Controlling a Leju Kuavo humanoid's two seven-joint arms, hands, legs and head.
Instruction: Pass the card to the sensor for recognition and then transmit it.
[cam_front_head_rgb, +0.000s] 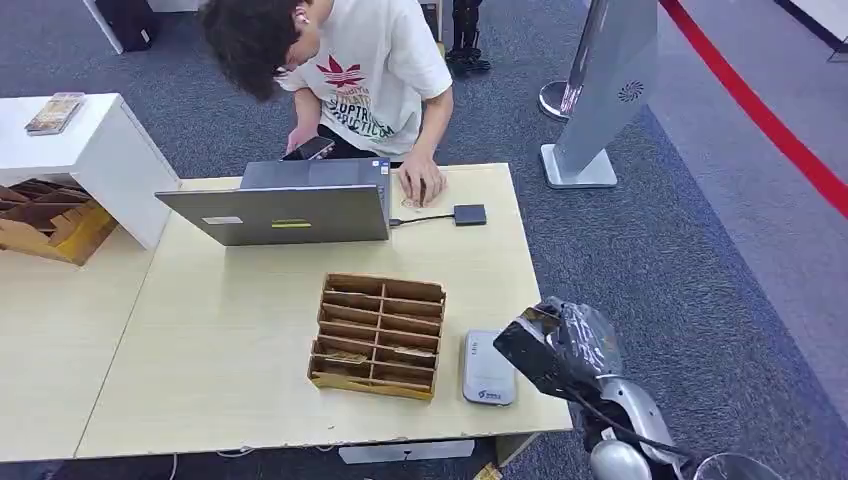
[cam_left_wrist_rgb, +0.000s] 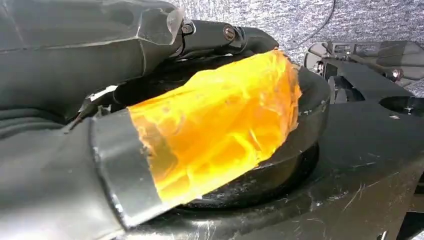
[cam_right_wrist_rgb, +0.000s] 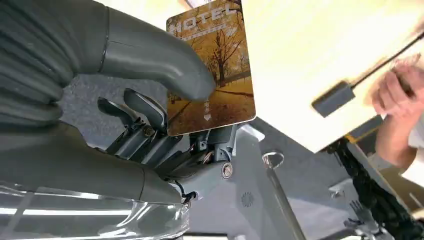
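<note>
One card, one sensor, two wooden organizers, one laptop, one person

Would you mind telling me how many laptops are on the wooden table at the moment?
1. The laptop stands open at the far side of the table, in front of the person, beyond the slotted card holder. Nothing suggests another is hidden.

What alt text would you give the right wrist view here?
The robot's right hand pinches a golden hotel card printed with autumn trees, its thumb pressed on the card's face. Beyond it lie the pale wooden table, a small grey adapter on a cable, and a person's hand.
</note>
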